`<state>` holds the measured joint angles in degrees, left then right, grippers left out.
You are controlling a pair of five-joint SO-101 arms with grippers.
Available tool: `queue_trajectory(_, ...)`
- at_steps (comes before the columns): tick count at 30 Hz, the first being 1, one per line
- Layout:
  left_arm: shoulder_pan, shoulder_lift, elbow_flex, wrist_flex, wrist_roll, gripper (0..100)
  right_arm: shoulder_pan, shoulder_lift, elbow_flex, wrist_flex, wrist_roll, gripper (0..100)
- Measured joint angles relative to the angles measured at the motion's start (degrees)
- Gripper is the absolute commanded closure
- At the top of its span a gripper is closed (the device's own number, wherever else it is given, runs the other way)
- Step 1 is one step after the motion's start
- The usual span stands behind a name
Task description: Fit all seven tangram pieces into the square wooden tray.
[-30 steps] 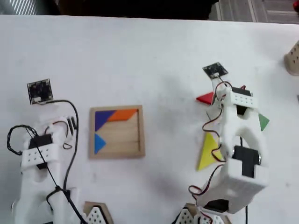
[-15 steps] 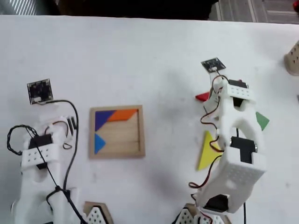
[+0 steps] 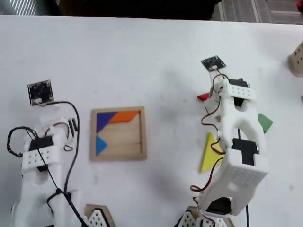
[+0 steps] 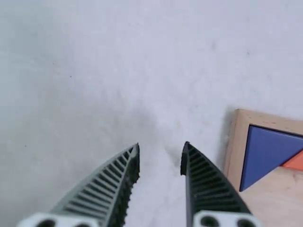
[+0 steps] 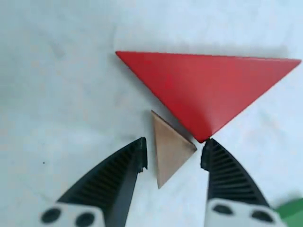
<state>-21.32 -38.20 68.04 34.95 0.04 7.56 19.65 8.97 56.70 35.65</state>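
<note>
Tray (image 3: 143, 135) with three pieces (image 3: 104, 120) inside

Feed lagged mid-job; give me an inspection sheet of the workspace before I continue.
Surface: white table.
Job's things: wooden tray holds dark blue triangle, orange piece, light blue triangle; red triangle, tan triangle, yellow triangle, green piece lie outside it.
Clutter: perforated tan object at the table's right edge.
Grippers: left pincer open over bare table beside the tray; right pincer open, straddling the tan triangle.
Cables: black cable looped by left arm; red and black wires on right arm.
Surroundings: dark area beyond the far edge.
</note>
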Motion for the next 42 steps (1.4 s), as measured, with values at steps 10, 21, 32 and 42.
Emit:
queue_trajectory(10, 0.00, 0.00, 0.00, 0.00, 0.00, 84, -0.44, 5.63, -4.92, 3.08, 0.00, 81.5)
queue_trajectory(21, 0.00, 0.00, 0.00, 0.00, 0.00, 84, -0.18, 13.63, -18.55, 11.69, -2.11, 91.4)
queue_trajectory(32, 0.00, 0.00, 0.00, 0.00, 0.00, 84, -0.26, 13.71, -18.90, 12.13, -3.87, 77.6)
queue_trajectory(42, 0.00, 0.00, 0.88, -1.49, -1.93, 84, 2.73, 8.00, -17.85, 17.49, -16.88, 78.6)
